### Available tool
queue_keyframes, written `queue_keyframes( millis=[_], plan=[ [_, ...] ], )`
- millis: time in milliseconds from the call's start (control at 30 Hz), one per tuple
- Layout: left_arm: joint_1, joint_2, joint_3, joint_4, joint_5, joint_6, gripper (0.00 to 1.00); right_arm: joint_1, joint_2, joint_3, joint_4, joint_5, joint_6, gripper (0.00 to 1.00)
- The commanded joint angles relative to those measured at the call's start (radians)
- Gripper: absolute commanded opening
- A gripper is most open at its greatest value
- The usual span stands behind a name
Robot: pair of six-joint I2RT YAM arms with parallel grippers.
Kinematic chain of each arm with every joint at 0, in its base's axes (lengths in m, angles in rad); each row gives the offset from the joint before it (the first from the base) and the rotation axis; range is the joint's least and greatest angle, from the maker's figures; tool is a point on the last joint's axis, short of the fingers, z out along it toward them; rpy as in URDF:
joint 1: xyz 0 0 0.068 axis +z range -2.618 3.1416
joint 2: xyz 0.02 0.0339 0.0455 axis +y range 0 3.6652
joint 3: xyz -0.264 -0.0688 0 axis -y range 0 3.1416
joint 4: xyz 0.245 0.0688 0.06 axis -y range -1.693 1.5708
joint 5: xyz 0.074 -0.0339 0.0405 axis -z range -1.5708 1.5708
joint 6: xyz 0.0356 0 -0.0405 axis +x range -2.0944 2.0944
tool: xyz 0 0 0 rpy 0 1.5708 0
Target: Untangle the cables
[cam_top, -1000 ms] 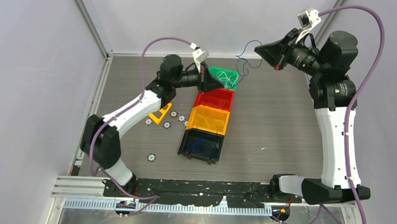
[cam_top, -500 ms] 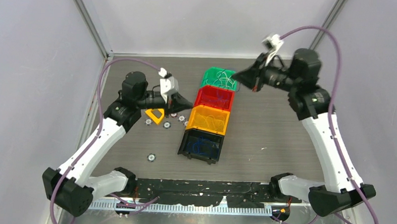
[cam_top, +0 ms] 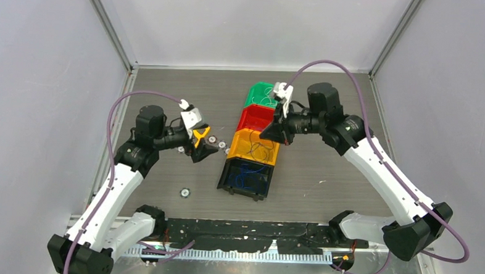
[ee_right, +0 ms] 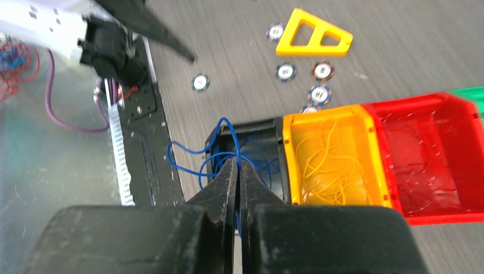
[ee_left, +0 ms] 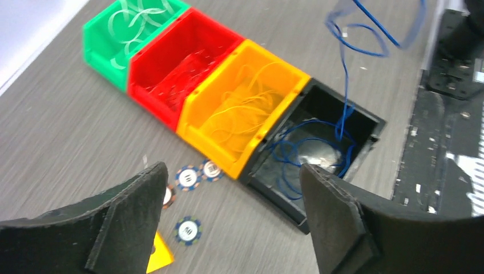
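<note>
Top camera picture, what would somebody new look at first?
Probably the row of four bins in the middle of the table: green, red, orange and black. Next comes the right gripper, its fingers shut on a blue cable that hangs down to the black bin. Left of the bins lie small poker chips and a yellow triangle.

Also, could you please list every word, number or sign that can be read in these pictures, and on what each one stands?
Nothing can be read for certain.
On the poker chips: a dark mark on each white centre, too small and blurred to read.
On the green bin, red bin, orange bin, black bin and yellow triangular frame: no label shows.
</note>
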Motion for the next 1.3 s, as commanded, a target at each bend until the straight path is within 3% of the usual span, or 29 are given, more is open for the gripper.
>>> queue_keyframes(
  millis=[0, 367, 767, 1033, 1267],
  plan=[
    [0.065, -0.020, -0.016, 0.022, -0.116, -0.048, 0.89, 0.051, -0.009, -0.070, -0.020, 0.032, -0.130, 0.05],
    [0.079, -0.053, -0.022, 0.054, -0.213, -0.126, 0.92, 0.174, 0.052, -0.232, 0.082, 0.247, -0.311, 0.05],
    [0.082, -0.068, -0.036, 0.042, -0.317, -0.167, 0.93, 0.293, 0.248, -0.314, 0.188, 0.299, -0.375, 0.05],
    [0.092, -0.063, -0.013, 0.006, -0.327, -0.150, 0.93, 0.318, 0.405, -0.307, 0.181, 0.390, -0.450, 0.05],
    [0.093, -0.055, -0.007, 0.018, -0.319, -0.149, 0.93, 0.301, 0.404, -0.331, 0.113, 0.439, -0.579, 0.05]
  ],
)
